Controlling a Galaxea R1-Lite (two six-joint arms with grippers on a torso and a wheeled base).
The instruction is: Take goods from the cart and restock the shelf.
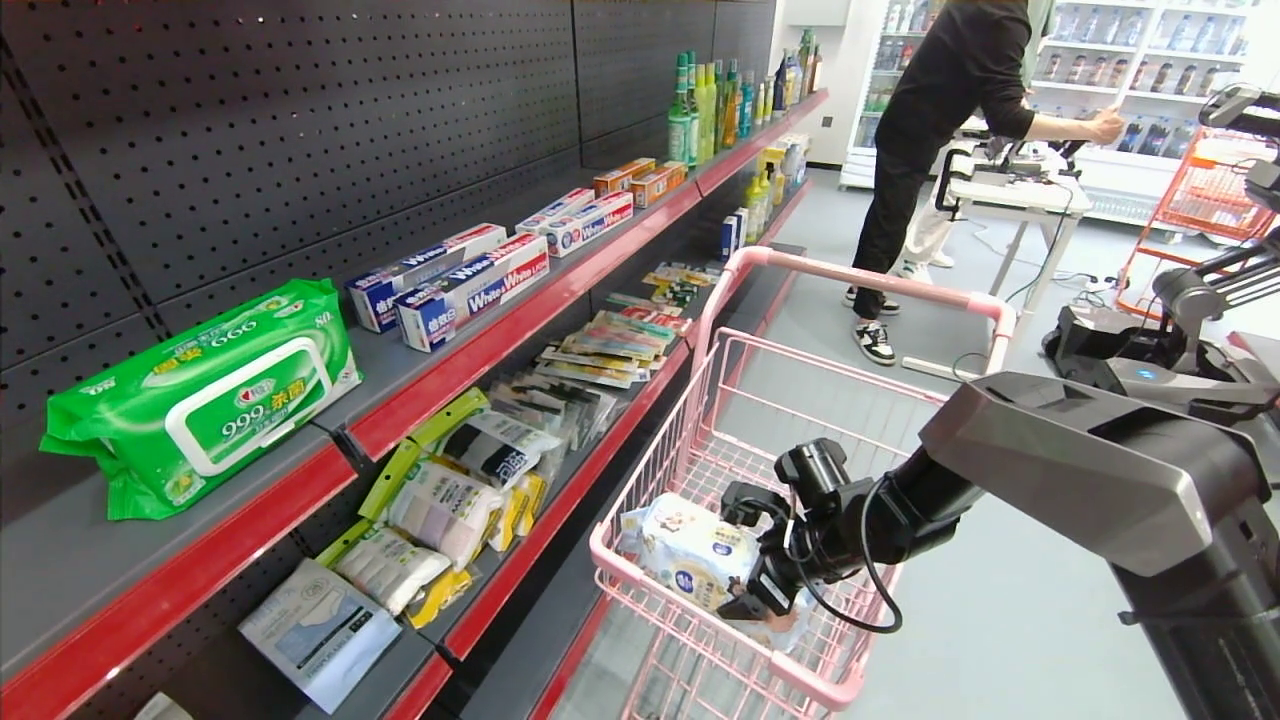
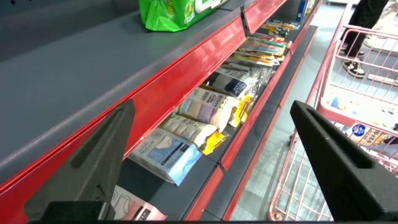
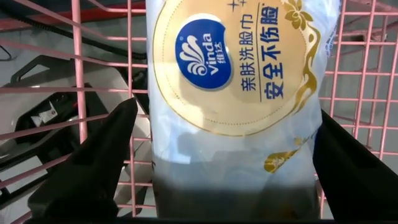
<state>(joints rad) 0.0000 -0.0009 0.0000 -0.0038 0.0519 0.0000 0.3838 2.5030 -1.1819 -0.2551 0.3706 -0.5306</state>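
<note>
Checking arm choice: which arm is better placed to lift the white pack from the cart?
Right. The right gripper sits open in the cart, straddling the white pack; the left gripper hangs open beside the shelf.

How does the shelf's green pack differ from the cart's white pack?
The green pack lies on the upper shelf; the white pack sits in the cart, between the open fingers of the right claw. The green pack's wrapper is bright green, the white pack's pale. Both are plastic-wrapped.
</note>
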